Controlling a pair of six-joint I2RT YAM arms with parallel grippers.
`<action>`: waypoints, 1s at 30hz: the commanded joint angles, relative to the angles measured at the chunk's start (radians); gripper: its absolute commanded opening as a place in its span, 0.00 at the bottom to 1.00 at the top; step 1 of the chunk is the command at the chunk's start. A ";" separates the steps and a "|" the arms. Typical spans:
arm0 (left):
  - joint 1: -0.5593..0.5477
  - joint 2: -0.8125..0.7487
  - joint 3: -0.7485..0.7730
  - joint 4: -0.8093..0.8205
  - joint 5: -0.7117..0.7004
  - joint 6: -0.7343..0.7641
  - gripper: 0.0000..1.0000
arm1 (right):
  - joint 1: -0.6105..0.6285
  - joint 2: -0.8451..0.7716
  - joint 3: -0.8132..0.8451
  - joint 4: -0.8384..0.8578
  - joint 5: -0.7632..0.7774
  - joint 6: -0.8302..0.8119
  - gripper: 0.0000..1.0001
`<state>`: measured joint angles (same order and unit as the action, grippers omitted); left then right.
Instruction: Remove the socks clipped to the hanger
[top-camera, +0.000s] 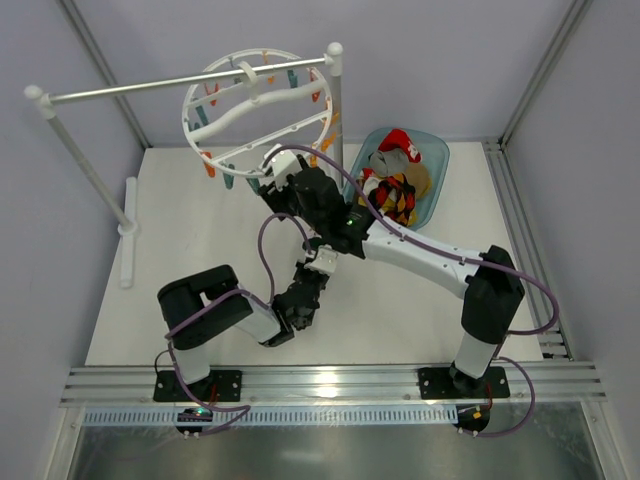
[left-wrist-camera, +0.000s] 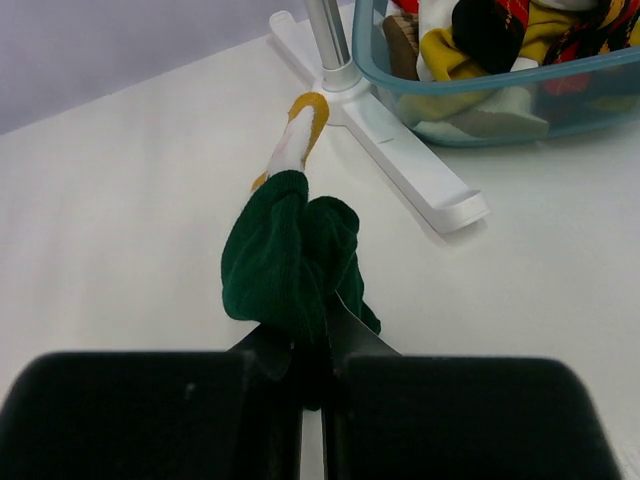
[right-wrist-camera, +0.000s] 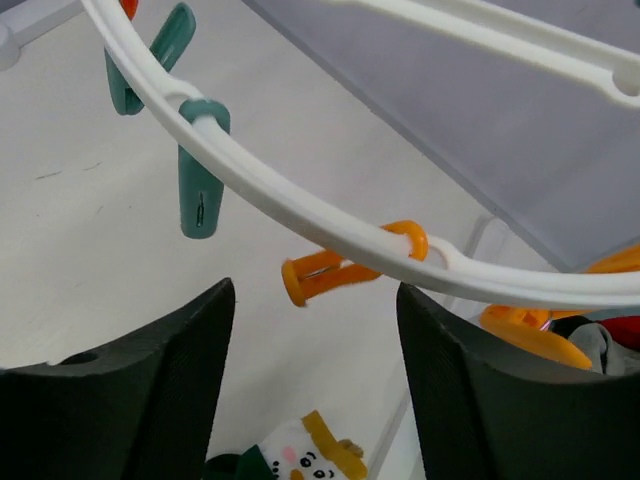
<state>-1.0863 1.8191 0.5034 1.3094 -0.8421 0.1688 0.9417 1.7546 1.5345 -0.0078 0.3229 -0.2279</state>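
My left gripper is shut on a dark green sock with a white and yellow end, which is held up above the white table. In the top view its fingers are hidden under my right arm. My right gripper is open and empty just below the rim of the white round hanger, with an empty orange clip hanging between its fingers. The hanger hangs on the rail at the back, and the right gripper is under its near edge. The clips in view hold nothing. The sock's end also shows in the right wrist view.
A clear blue bin at the back right holds several socks, among them argyle and yellow. The white rail stand spans the back; its right foot lies just beyond the green sock. Teal clips hang to the left.
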 joint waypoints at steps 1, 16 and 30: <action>-0.004 0.006 0.012 0.237 -0.014 0.015 0.00 | 0.008 -0.066 -0.036 0.046 0.030 -0.001 0.72; -0.004 -0.020 -0.023 0.211 0.227 -0.072 0.00 | -0.024 -0.457 -0.453 0.249 0.255 -0.027 1.00; 0.066 -0.175 0.337 -0.359 0.791 -0.216 0.00 | -0.394 -0.883 -0.832 0.469 0.186 0.203 1.00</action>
<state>-1.0676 1.6951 0.7395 1.0866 -0.1993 0.0101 0.5758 0.9199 0.7437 0.3286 0.4881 -0.0898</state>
